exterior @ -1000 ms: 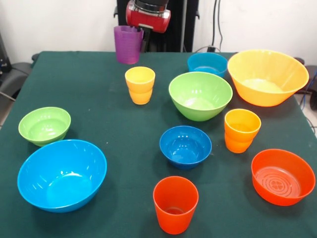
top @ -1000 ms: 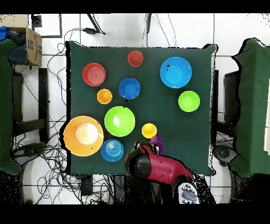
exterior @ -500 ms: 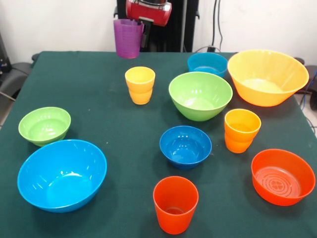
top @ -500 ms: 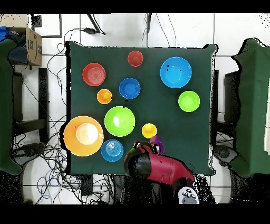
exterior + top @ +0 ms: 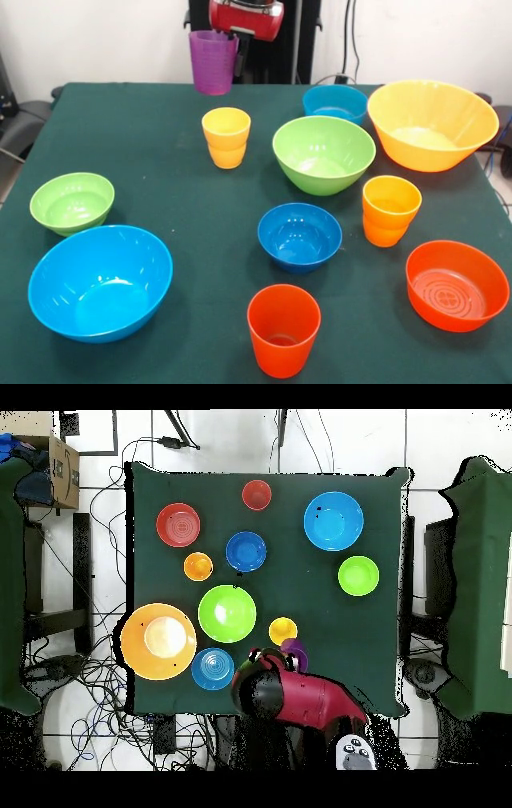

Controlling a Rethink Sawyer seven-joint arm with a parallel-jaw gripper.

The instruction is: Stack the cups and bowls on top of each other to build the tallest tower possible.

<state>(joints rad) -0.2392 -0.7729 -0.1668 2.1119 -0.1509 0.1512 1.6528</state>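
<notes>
Red end effector [image 5: 237, 42] holds the purple cup [image 5: 213, 62] by its rim, upright above the far edge of the green surface [image 5: 176, 200]. Translucent, faintly ribbed, it hangs just behind the yellow cup [image 5: 226, 137].

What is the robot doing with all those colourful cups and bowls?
The robot's hand is holding the purple cup up in the air, near the far edge of the green table. The yellow cup stands just in front of it. All the other cups and bowls sit apart on the table, so no tower has been started yet.
</notes>
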